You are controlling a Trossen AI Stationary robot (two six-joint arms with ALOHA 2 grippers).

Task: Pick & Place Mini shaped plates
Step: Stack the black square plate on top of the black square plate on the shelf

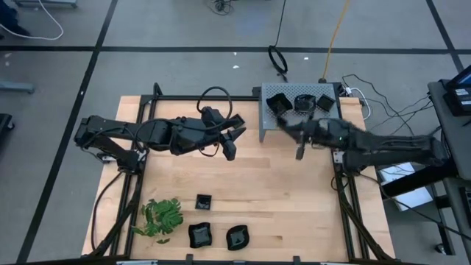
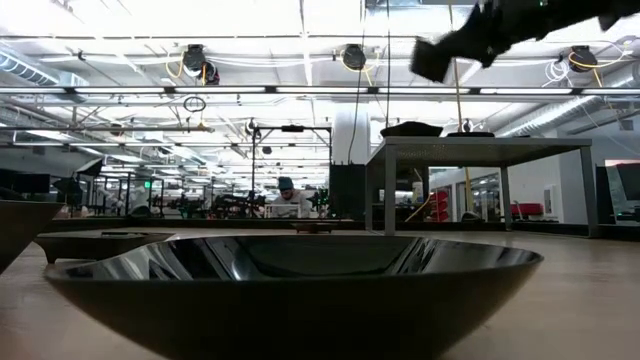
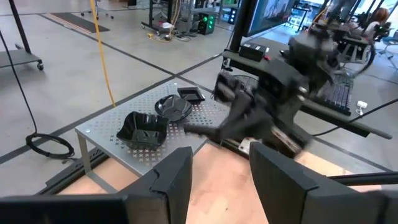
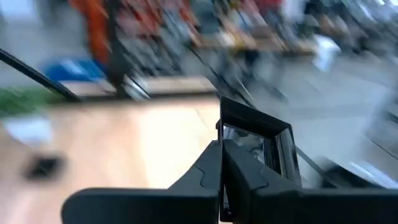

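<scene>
We've got the right gripper [image 4: 225, 163] pinched shut on a small square plate [image 4: 261, 146] – fingers clamp one rim, w/ the dish standing edge-up beyond the tips. In the high view that arm hangs over the table just in front of the grey perforated box [image 1: 266, 118], which holds three plates [image 1: 303, 102].

Three more plates lie near the table's front edge: a small square one [image 1: 204, 201], a wavy-edged one [image 1: 199, 235] and another [image 1: 238, 238] beside it, all next to the green sprig [image 1: 162, 217].

The left gripper [image 3: 221, 180] hovers mid-table w/ fingers apart, nothing between them.

Handling, as we judge it: these dishes look stiff, light and glossy – so slippery, and prob. chip-prone if dropped. The raised rim is the only real hold; we pinch across it, one finger inside, one outside. On square ones we'd take the middle of a straight side, not a corner. On wavy ones we'd pick a flatter stretch of rim. A one-sided rim hold lets the dish swing, so we'd go slow and set down low.
</scene>
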